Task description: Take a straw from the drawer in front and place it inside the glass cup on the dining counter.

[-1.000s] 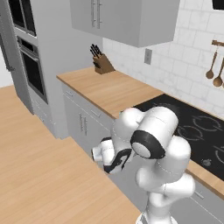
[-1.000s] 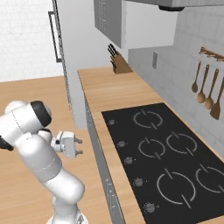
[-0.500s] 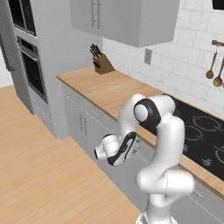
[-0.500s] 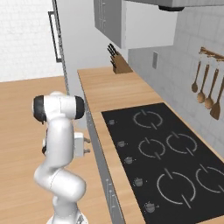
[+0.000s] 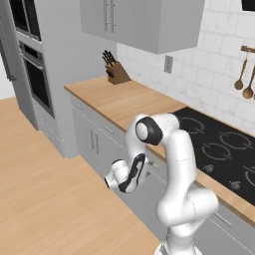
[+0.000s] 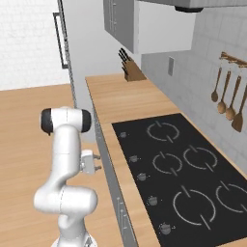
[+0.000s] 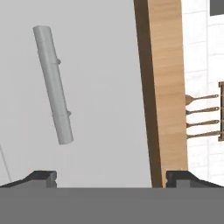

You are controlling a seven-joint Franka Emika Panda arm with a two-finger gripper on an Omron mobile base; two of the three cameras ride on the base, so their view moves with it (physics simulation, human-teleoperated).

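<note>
Drawer (image 7: 100,87): matt light-grey front, smooth. Handle (image 7: 53,85): brushed metal bar. Worktop (image 5: 134,102): light wood, grained, satin. Cooktop (image 6: 185,166): glossy black glass. Backsplash (image 5: 209,69): white tile. Hanging spoons (image 6: 226,99): wood.

The arm (image 5: 169,164) is straightening upward in the frame's centre, its elbow rising, while the gripper (image 6: 99,162) (jaws wide) is edging closer to the drawer (image 7: 87,87) front.

The drawer (image 7: 100,92) is shut, so its inside is hidden. Its front runs past the hand view's top and left edges. The hanging spoons' rack is cut off by the right edge there.
</note>
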